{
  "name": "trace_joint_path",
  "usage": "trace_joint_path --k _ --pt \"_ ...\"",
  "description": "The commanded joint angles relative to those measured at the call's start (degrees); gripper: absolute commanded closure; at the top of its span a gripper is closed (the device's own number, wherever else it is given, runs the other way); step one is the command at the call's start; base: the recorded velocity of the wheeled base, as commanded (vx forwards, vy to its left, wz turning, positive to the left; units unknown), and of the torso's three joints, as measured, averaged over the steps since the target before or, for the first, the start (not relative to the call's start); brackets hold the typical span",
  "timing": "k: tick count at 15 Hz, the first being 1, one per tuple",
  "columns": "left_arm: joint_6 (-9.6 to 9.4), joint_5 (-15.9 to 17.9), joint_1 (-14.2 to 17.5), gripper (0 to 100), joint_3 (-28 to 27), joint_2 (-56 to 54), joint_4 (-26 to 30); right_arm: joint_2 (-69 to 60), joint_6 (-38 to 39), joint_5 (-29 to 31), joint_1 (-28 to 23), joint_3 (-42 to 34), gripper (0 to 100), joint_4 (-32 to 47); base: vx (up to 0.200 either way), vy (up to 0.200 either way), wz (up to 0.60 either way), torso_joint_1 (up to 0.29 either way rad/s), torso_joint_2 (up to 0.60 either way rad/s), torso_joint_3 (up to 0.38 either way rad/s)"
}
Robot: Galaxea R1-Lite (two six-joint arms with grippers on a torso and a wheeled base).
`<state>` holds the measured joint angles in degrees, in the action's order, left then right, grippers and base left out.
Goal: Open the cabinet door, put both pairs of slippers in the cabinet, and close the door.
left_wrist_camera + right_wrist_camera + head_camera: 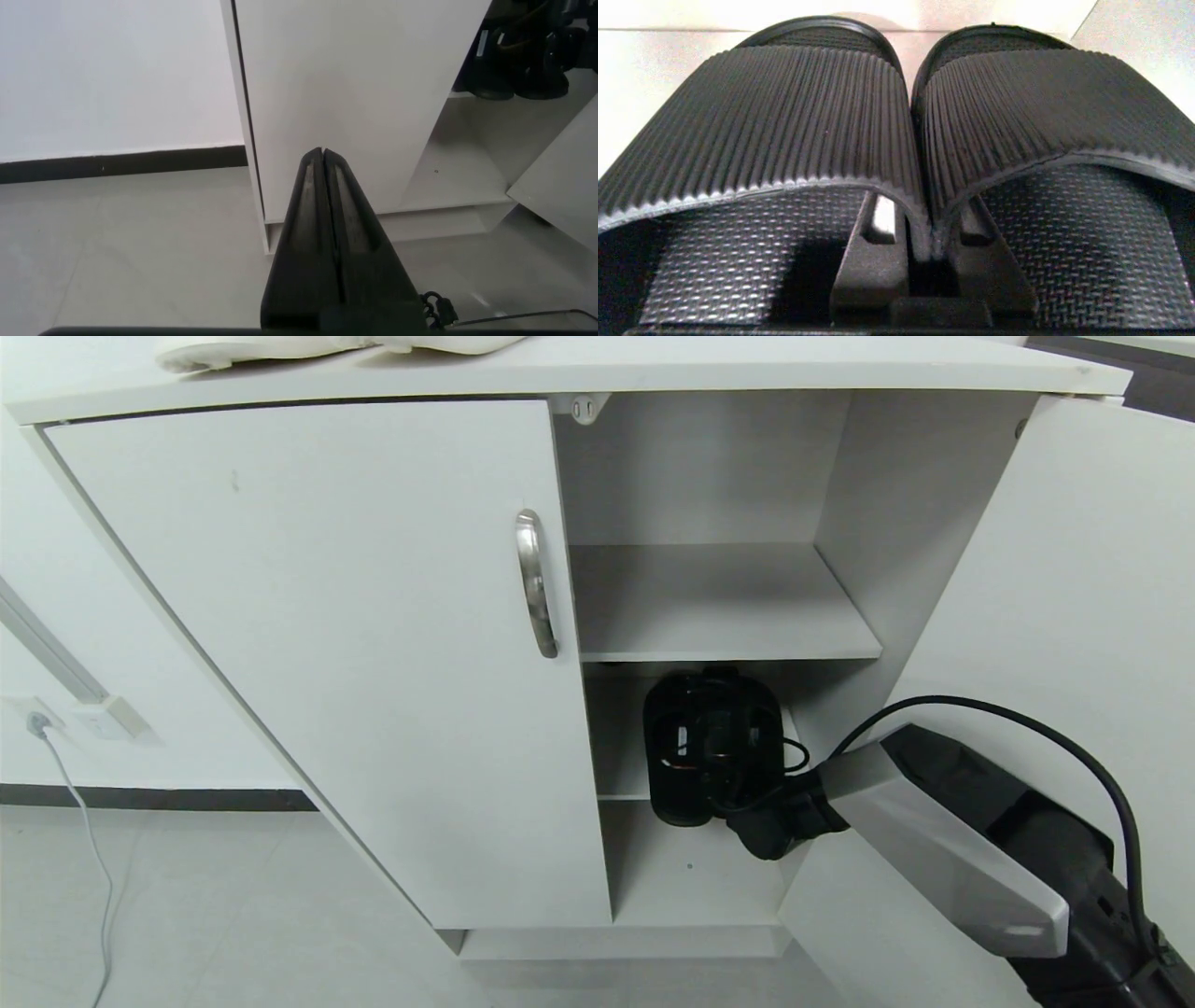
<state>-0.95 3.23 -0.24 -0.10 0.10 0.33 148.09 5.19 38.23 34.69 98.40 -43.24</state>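
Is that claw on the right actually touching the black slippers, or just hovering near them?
Touching. The right wrist view shows the right gripper clamped on the adjoining strap edges of the black slippers, pinching both together.

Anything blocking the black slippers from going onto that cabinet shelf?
Nothing visible. The right door is swung open, and the right pincer holds the black slippers in the middle compartment opening. The closed left door sits to the side.
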Motion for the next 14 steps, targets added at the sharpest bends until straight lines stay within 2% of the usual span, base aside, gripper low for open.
trace_joint_path --k 1,2,3,6,10,12,14 --pt "-0.02 0.02 -0.02 100 0.01 -0.01 0.02 0.44 -0.01 0.00 0.11 0.21 100 0.00 0.000 0.000 0.00 0.000 0.00 0.000" --pt "-0.02 0.02 -0.02 100 0.01 -0.01 0.02 0.53 -0.01 0.00 0.02 0.21 100 0.00 0.000 0.000 0.00 0.000 0.00 0.000" --pt "-0.02 0.02 -0.02 100 0.01 -0.01 0.02 0.53 0.17 0.00 0.11 0.12 0 -0.27 0.000 0.000 0.00 0.000 0.00 0.000" --pt "-0.02 0.02 -0.02 100 0.01 -0.01 0.02 -0.96 0.34 0.44 0.55 -3.04 0 -1.14 0.000 0.000 0.00 0.000 0.00 0.000" --pt "-0.02 0.02 -0.02 100 0.01 -0.01 0.02 -7.20 0.17 0.62 1.96 -13.06 0 -5.54 0.000 0.000 0.00 0.000 0.00 0.000" --pt "-0.02 0.02 -0.02 100 0.01 -0.01 0.02 -11.51 0.17 0.62 3.27 -19.83 0 -8.35 0.000 0.000 0.00 0.000 0.00 0.000" --pt "0.07 0.11 -0.02 100 0.01 -0.01 0.02 -18.80 0.26 0.71 6.53 -31.61 0 -11.69 0.000 0.000 0.00 0.000 0.00 0.000"
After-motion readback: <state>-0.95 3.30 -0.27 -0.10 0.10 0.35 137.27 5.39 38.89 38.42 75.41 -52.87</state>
